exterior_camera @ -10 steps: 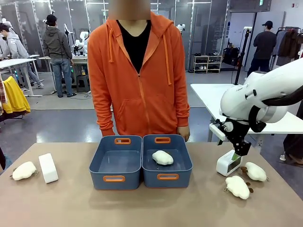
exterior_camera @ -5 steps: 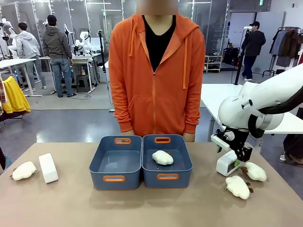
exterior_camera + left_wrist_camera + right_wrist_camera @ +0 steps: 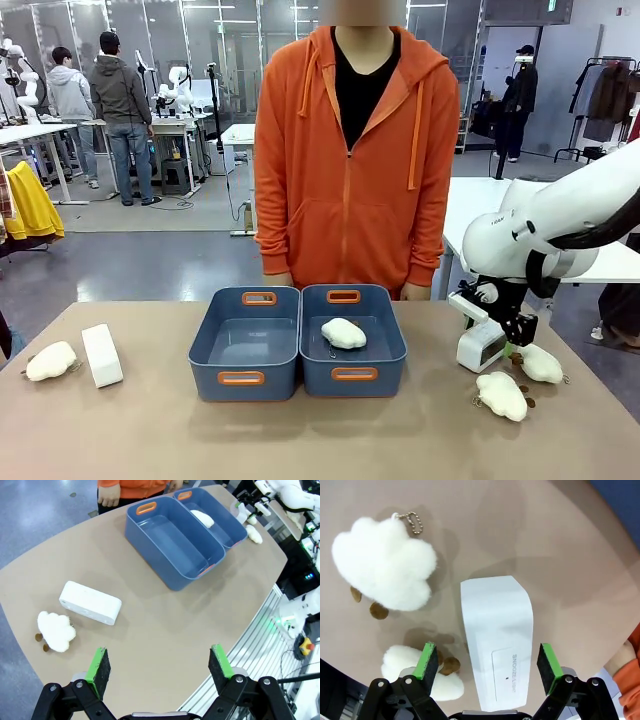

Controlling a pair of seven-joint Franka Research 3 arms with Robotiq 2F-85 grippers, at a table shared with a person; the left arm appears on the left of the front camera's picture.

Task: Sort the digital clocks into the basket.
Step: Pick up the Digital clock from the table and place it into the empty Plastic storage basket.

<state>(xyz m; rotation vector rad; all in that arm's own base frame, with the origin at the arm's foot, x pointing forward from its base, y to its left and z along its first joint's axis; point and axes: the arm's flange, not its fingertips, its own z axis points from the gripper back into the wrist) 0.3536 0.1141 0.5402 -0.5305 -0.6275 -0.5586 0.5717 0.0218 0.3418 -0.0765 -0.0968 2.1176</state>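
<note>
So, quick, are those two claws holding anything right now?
Left gripper: open, empty.
Right gripper: open over a digital clock, not gripping it.

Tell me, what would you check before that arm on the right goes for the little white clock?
1. Right gripper open: ok, jaws wide apart.
2. Digital clock lined up: ok, it lies between the jaws, touching neither.
3. Nearby plush toy clear of the grip: cannot tell; it sits right beside one jaw.
4. Left basket ready: ok, nothing in it.
5. Person's hand out of the way: ok, at the far side, not above the basket.
</note>
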